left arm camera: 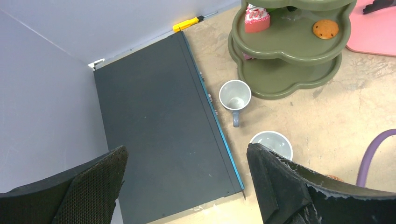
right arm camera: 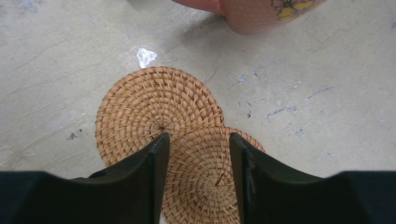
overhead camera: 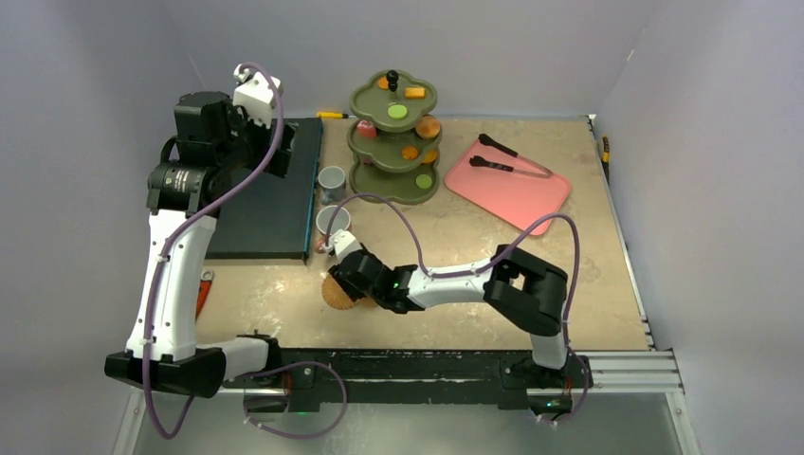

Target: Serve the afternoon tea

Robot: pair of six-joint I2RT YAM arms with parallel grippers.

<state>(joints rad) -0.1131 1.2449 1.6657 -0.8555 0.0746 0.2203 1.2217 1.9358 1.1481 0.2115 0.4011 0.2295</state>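
Two black fingers point(right arm camera: 149, 182) of the right gripper point(right arm camera: 198, 140) stand part-way open, pointing down over a near coaster point(right arm camera: 201, 182). The woven disc runs wider than the gap, so its rim shows outside the right finger. Whether the tips touch it, I cannot tell. This near coaster overlaps a far coaster point(right arm camera: 149, 107), and both lie flat on the table point(right arm camera: 327, 93). Just beyond them stands the orange mug point(right arm camera: 261, 14), with a yellow flower on its side.

From above, the right arm reaches leftward and low across the table's near half.

The left gripper point(left arm camera: 187, 149) is spread wide and holds nothing, raised over a dark board point(left arm camera: 159, 121) at the table's left. The grey mug point(left arm camera: 235, 95) stands upright just beside the board's right edge, handle toward the arms. The orange mug is nearer the arms and apart from the grey one.

Behind the mugs stands a green three-tier stand point(left arm camera: 289, 74). A cake slice point(left arm camera: 257, 18) and an orange round point(left arm camera: 325, 29) sit on its middle tier, and a green round point(overhead camera: 397, 111) sits on the top tier.

Right of the stand lies a pink tray point(overhead camera: 531, 199) with tongs point(overhead camera: 502, 163) on it.
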